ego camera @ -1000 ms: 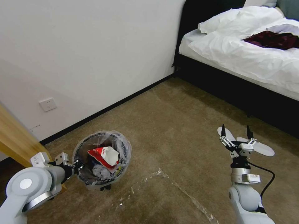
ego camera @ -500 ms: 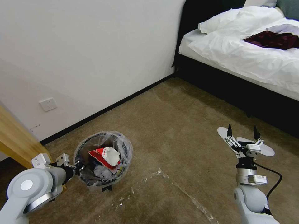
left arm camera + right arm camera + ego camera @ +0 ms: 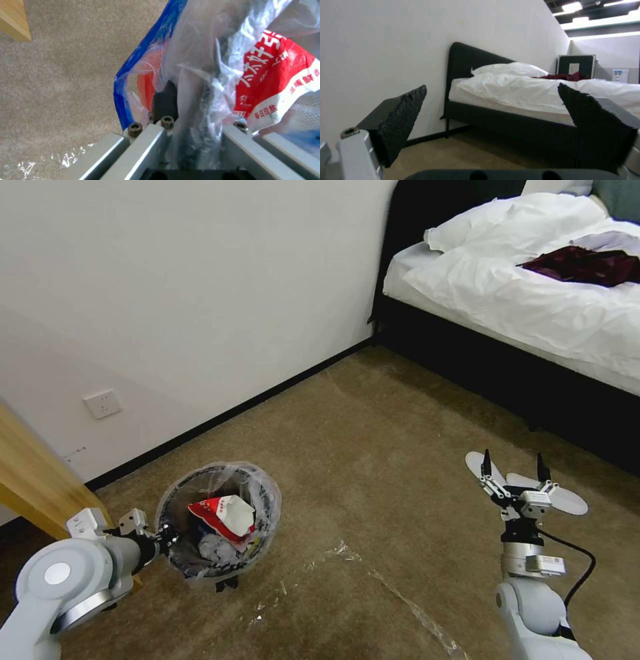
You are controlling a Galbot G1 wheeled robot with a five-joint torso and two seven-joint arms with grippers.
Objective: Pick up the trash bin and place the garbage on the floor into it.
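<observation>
Trash bin (image 3: 219, 523) rim, bag and all, is pinched in the jaws of the left gripper (image 3: 162, 537); the left wrist view shows the crinkly liner (image 3: 196, 82) squeezed between the two metal fingers (image 3: 146, 150), with a red-and-white crushed cup (image 3: 276, 87) lying just inside. Over the last second the bin has barely shifted, a slight sway near the wall edge of the floor (image 3: 373, 447), beside the wooden furniture leg (image 3: 33, 480). It seems to hang slightly above the carpet, though how much clearance it has is hard to tell.

Across the room, the right gripper (image 3: 513, 468) hovers with its jaws spread wide and empty. It has drifted a little toward the bed (image 3: 533, 293) and settled back slightly, hanging in front of a pair of white slippers (image 3: 567, 499).

Inside the bin sit the cup and some crumpled white tissue (image 3: 217, 547). The visible carpet carries only shiny tape lines (image 3: 393, 587), no loose litter. My reading: the collecting looks largely done here, with the small motions suggesting a pause or repositioning rather than a new pick.
</observation>
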